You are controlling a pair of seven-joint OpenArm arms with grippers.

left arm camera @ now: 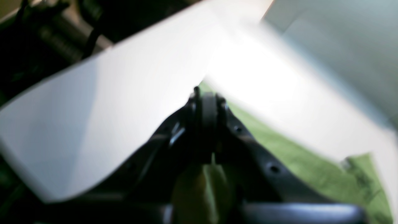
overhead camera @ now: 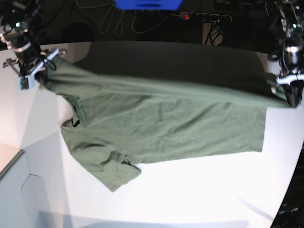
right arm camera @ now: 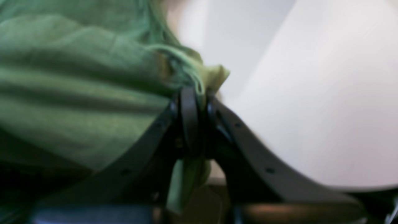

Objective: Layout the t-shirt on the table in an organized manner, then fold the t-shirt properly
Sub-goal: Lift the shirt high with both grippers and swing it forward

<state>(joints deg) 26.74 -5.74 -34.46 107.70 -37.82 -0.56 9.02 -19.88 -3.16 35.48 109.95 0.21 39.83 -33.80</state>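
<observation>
The olive-green t-shirt (overhead camera: 161, 123) is stretched wide between my two grippers, its upper edge lifted and taut. Its lower part and one sleeve (overhead camera: 111, 173) lie on the white table (overhead camera: 199, 190). In the base view my right gripper (overhead camera: 40, 76) is at the far left, shut on a corner of the t-shirt (right arm camera: 77, 93); up close its jaws (right arm camera: 194, 96) pinch bunched cloth. My left gripper (overhead camera: 290, 97) at the far right is shut on the opposite corner. In the left wrist view its fingertips (left arm camera: 206, 99) clamp green fabric (left arm camera: 298, 155) above the table (left arm camera: 124, 93).
Behind the table's far edge lie dark cables and a power strip (overhead camera: 204, 16), with a blue object (overhead camera: 147, 4) at the top. A grey lower panel (overhead camera: 19, 190) borders the table at the bottom left. The table's curved edge (overhead camera: 285, 190) runs down the right side.
</observation>
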